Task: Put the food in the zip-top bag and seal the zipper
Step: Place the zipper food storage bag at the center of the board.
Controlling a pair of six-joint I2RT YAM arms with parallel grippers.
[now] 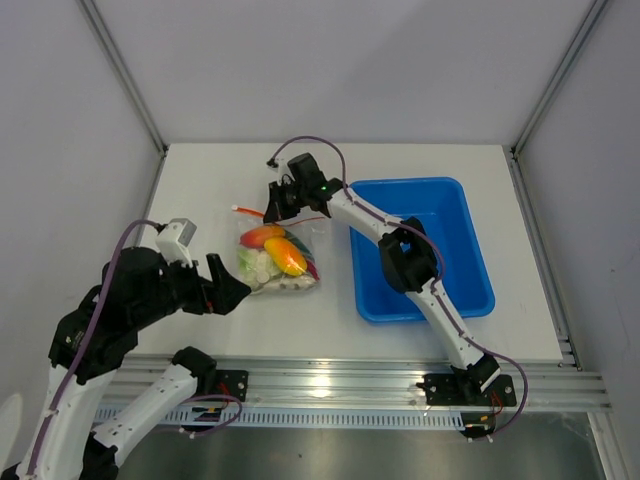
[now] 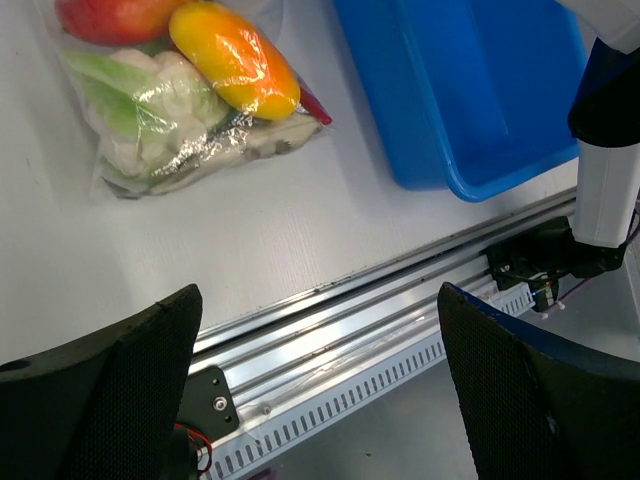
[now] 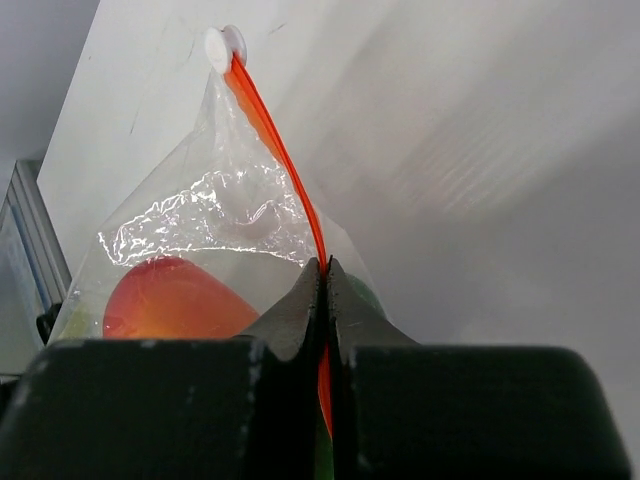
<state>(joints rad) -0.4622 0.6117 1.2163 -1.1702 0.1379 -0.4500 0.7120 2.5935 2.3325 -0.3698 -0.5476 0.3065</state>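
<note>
The clear zip-top bag (image 1: 280,262) lies on the white table left of the tray, and the food is inside it. An orange-yellow mango (image 1: 286,256), a red-orange mango (image 1: 261,236) and white cauliflower (image 1: 257,266) show through the plastic. In the left wrist view the orange-yellow mango and cauliflower (image 2: 150,95) sit at the top left. My right gripper (image 3: 325,266) is shut on the red-orange zipper (image 3: 272,135), which runs away to a white end piece (image 3: 225,45). From above, the right gripper (image 1: 277,204) sits at the bag's far edge. My left gripper (image 1: 226,284) hangs open and empty near the bag's left corner.
A blue rectangular tray (image 1: 455,215) stands right of the bag, and the right arm reaches across its left rim. Its corner (image 2: 470,90) shows in the left wrist view. The metal rail (image 2: 380,320) runs along the table's near edge under the left gripper (image 2: 318,300).
</note>
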